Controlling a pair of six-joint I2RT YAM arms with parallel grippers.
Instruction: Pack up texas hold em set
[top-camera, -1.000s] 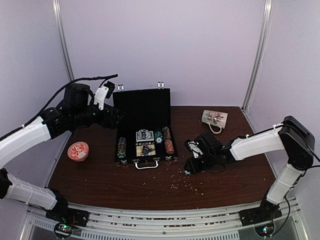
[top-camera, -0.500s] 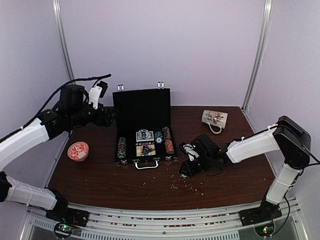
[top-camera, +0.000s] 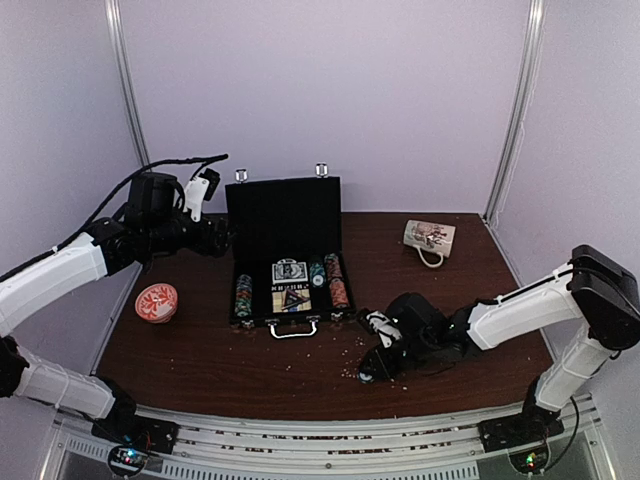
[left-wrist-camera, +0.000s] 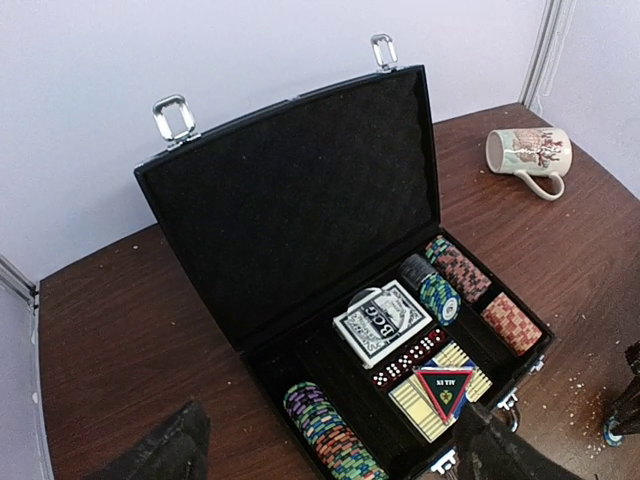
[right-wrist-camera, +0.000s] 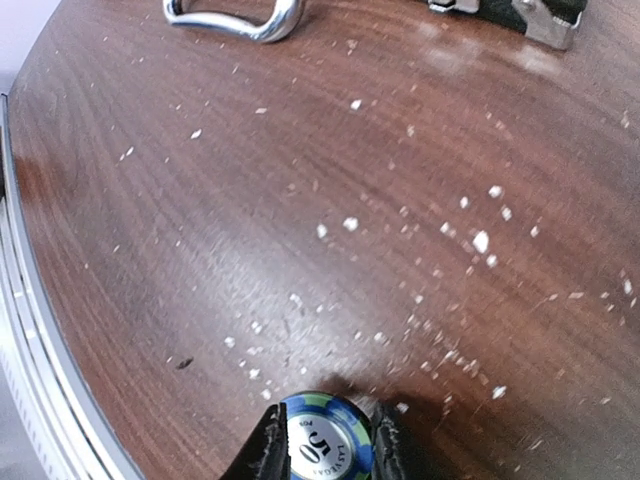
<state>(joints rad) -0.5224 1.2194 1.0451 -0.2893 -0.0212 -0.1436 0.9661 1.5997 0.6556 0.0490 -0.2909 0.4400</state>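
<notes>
Loose-chip step: a blue-green poker chip (right-wrist-camera: 322, 450) is being clamped by the right gripper (right-wrist-camera: 326, 435) low at the crumbed tabletop (top-camera: 220, 360), near the open case (top-camera: 285, 215), while the left gripper (left-wrist-camera: 335, 460) is being held apart; lifting toward a chip slot is being called for next.

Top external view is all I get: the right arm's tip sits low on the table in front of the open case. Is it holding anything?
Observer: Yes. The right wrist camera shows the right gripper closed on a blue-and-green poker chip with a number printed on it.
Operator: And the other arm?
Observer: The left gripper is open and holds nothing; its camera looks down into the briefcase.
Operator: What lies between the card boxes?
Observer: A row of dark red dice.
</notes>
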